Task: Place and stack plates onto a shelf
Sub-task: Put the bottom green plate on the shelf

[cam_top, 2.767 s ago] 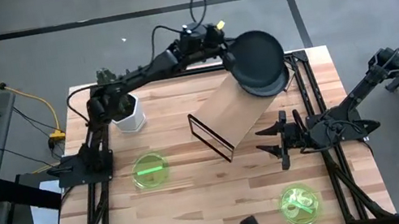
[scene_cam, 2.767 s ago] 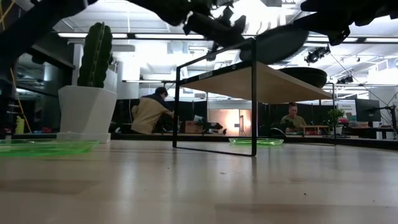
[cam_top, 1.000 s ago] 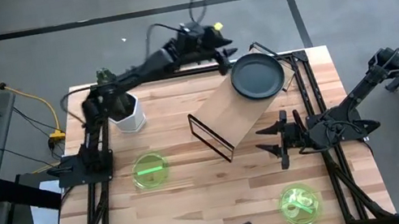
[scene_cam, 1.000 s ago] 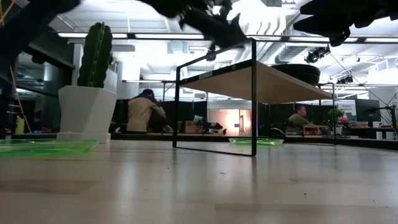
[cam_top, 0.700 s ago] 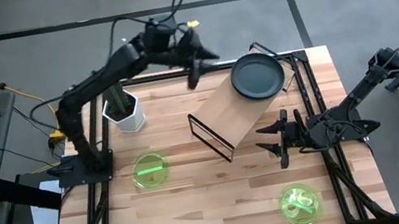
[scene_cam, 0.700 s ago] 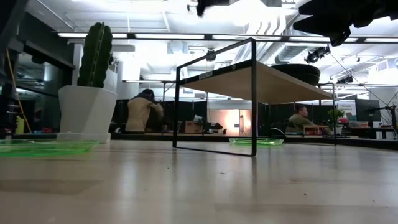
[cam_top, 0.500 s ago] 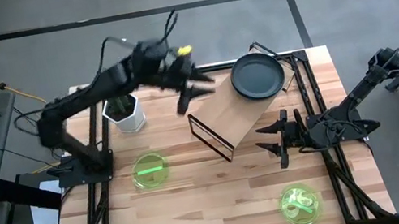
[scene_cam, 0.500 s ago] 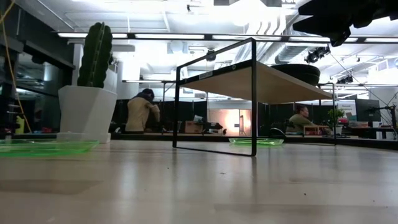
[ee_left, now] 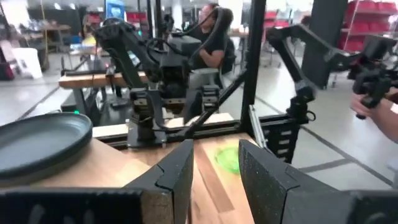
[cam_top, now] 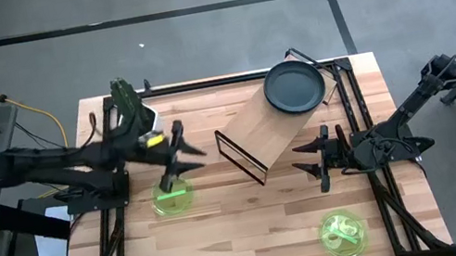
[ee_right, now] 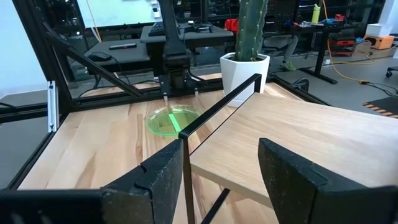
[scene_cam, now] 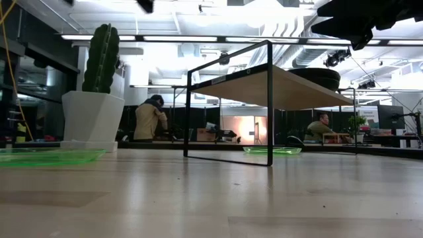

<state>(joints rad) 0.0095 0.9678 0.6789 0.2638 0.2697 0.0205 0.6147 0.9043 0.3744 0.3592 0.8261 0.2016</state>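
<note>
Dark grey plates (cam_top: 294, 86) lie stacked on the far right end of the shelf's wooden board (cam_top: 268, 128); they also show in the low view (scene_cam: 318, 78) and the left wrist view (ee_left: 37, 142). One green plate (cam_top: 171, 196) lies flat on the table at the left, a second green plate (cam_top: 342, 232) at the near right. My left gripper (cam_top: 185, 162) is open and empty, up in the air just beyond the left green plate. My right gripper (cam_top: 304, 160) is open and empty beside the shelf's near right end, and its wrist view (ee_right: 221, 162) looks across the board.
A white pot with a green cactus (cam_top: 143, 124) stands at the far left of the table, behind my left arm. The shelf's black wire legs (scene_cam: 269, 106) stand on the table's middle. People sit at desks in the room behind (scene_cam: 149, 119).
My left gripper, open and empty, has drawn back from the dark plates at the shelf's far end. It has swung toward the table's left and near edges, turning about, and now hangs by the left green plate. The dark plates stay on the shelf.
</note>
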